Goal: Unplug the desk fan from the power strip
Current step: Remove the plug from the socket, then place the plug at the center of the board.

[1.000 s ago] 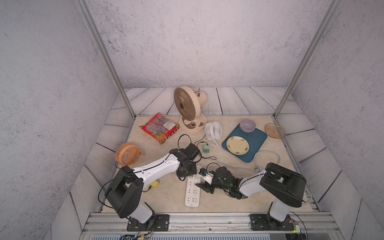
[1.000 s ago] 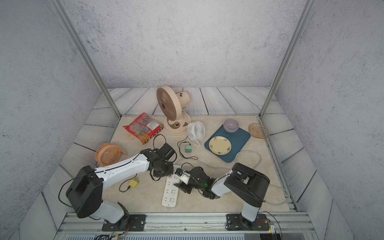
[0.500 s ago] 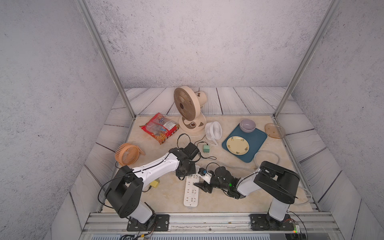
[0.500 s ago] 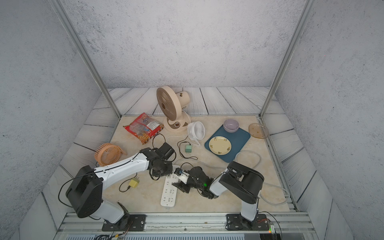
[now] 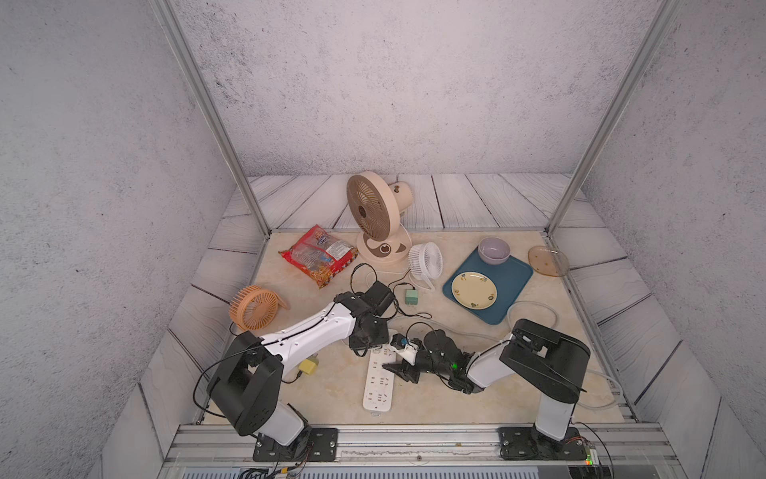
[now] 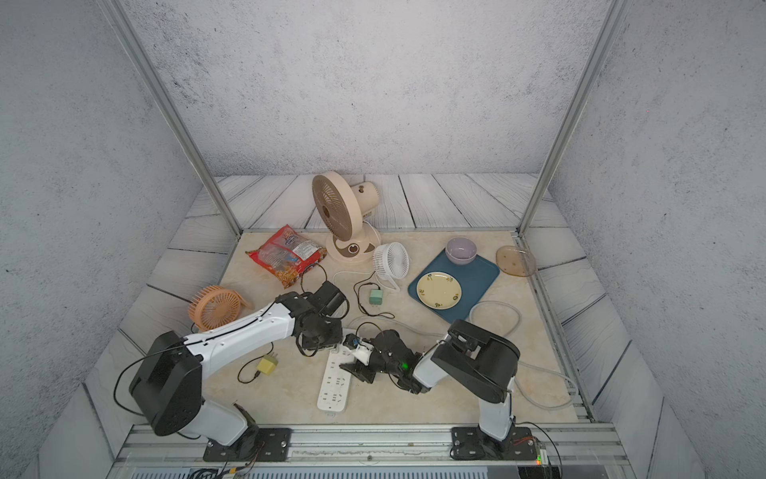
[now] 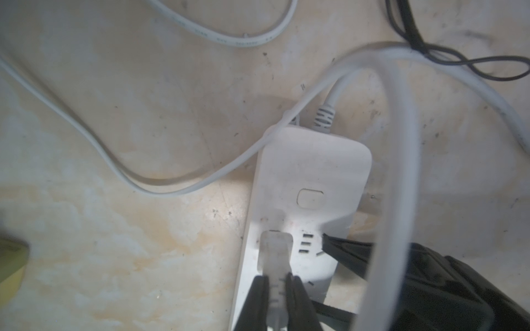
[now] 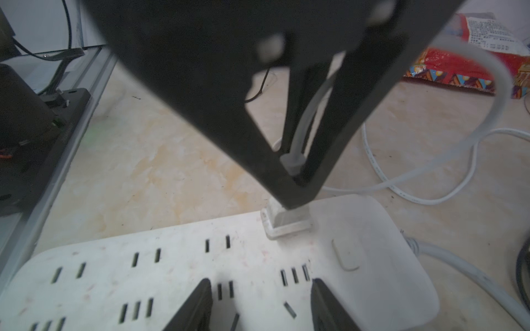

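Nearest the front rail, one power strip (image 5: 378,387) lies flat on the table (image 5: 327,396), running front to back. Its near end is free and its far end lies under both grippers. In both top views that far end and the left fingers are hidden beneath the wrists.

The left wrist view shows the left gripper (image 7: 276,282) clamped on one translucent white plug (image 7: 276,249), beside the strip's switch. In the right wrist view the plug's base sits against the strip's face, and its pins cannot be seen.

The right gripper (image 8: 262,301) has its jaws apart and holds nothing. Both tips are down on the strip's face, either side of a socket pair, and the frame edge cuts off the fingers. Neither wrist view shows the whole strip, so the sockets cannot be counted.

The plug's flat white cord cannot be traced to any fan. The strip's pale grey cord (image 5: 534,307) loops rightward, partly behind the right arm.

Count, moving back:
- Adapters: two, yellow (image 5: 307,365) and green (image 5: 411,297).
- Fans: three, orange (image 5: 253,307), small white (image 5: 425,261) and, farthest back, the upright beige desk fan (image 5: 375,215).
- Blue tray (image 5: 513,285): one, carrying one plate (image 5: 473,289) and one bowl (image 5: 493,250).
- Amber dish (image 5: 548,260): one, beside the tray.
- Snack bag (image 5: 319,255): one.
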Robot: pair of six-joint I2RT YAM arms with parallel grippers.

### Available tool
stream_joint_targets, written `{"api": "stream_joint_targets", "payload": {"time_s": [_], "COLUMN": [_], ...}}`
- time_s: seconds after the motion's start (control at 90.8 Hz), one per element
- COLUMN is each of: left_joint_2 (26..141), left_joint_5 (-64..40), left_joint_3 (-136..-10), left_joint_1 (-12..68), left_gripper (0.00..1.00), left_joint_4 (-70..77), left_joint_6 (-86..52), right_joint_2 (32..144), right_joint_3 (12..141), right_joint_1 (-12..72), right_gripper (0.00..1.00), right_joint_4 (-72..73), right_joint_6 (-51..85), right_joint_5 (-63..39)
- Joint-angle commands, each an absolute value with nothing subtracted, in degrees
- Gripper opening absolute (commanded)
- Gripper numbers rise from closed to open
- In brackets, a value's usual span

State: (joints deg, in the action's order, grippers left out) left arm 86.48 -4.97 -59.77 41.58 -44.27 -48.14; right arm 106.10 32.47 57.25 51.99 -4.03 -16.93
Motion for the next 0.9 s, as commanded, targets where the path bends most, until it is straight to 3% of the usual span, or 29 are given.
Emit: {"api": "stream_joint_targets", "payload": {"time_s": [0.0,0.396,0.749,0.892], "left_joint_2": [86.5,82.7,76.8,78.7], "left_joint_5": [-12.1,-6.7,-6.4,-9.1], "left_joint_3": [-61.6,-61.5,-64.2,-67.3], "left_joint_1": [44.0,39.0,25.0,19.4], "left_gripper": [0.00,0.00,0.00,0.00], "left_joint_4": [-34.6,-41.9,-48.1,-46.8], "left_joint_6": [-49.5,-45.2,-37.1,-35.4], "right_joint_2": [110.7,108.9,90.8,82.8], "right_joint_3": [33.6,31.6,35.0,34.6], "right_joint_1": [59.2,59.4,59.4,59.3], "right_gripper": [0.55,0.55,0.65,0.67], "right_joint_4": [33.5,35.6,29.9,27.3], "right_joint_6": [-2.9,0.5,5.8,8.6], "right_joint_5": [-15.2,-13.3,-9.0,-2.8]}}
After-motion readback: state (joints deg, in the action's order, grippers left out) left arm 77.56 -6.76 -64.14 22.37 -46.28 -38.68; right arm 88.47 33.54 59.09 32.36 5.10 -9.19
